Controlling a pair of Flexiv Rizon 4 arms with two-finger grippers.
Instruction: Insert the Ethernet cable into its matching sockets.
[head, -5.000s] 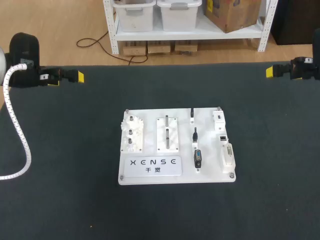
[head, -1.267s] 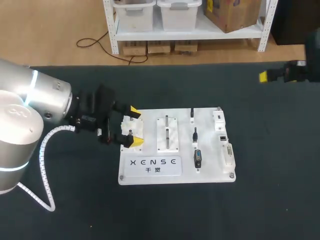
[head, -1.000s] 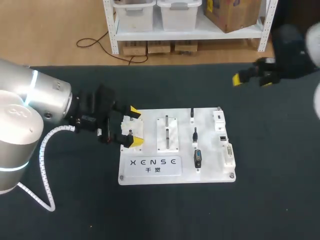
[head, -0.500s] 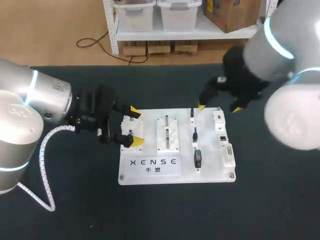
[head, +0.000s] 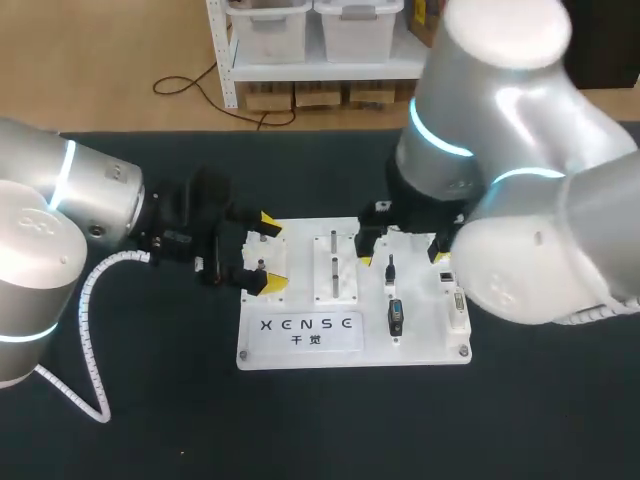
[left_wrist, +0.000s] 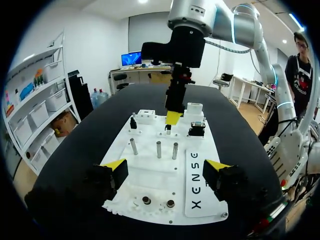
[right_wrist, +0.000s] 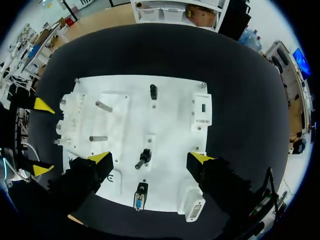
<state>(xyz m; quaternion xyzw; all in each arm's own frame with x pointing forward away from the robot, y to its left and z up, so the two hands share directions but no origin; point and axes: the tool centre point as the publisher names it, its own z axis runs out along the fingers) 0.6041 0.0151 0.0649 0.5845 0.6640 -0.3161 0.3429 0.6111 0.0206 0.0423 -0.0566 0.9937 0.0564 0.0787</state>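
Observation:
The white practice board (head: 425, 342) lies mid-table. A short black cable plug (head: 390, 268) stands upright on its right half. White socket blocks (head: 440, 240) line the board's right edge. My right gripper (head: 402, 259) hovers open just above that plug; in the right wrist view the plug (right_wrist: 144, 157) shows between the gripper's (right_wrist: 150, 158) spread yellow tips, untouched. My left gripper (head: 268, 252) is open at the board's left end, its tips either side of the white peg block (head: 262, 266). The left wrist view shows this gripper (left_wrist: 165, 170) over the board (left_wrist: 150, 165), holding nothing.
A second black plug (head: 384, 228) stands at the board's far edge and a black multi-pin connector (head: 396, 318) nearer the front. Metal pegs (head: 333, 265) rise mid-board. My bulky right arm (head: 500, 150) covers the table's back right. Dark mat (head: 150, 400) surrounds the board.
My right arm has swung in from the far right edge to above the board's right half, its gripper staying open. The left arm has moved in to the board's left end and the board has not moved.

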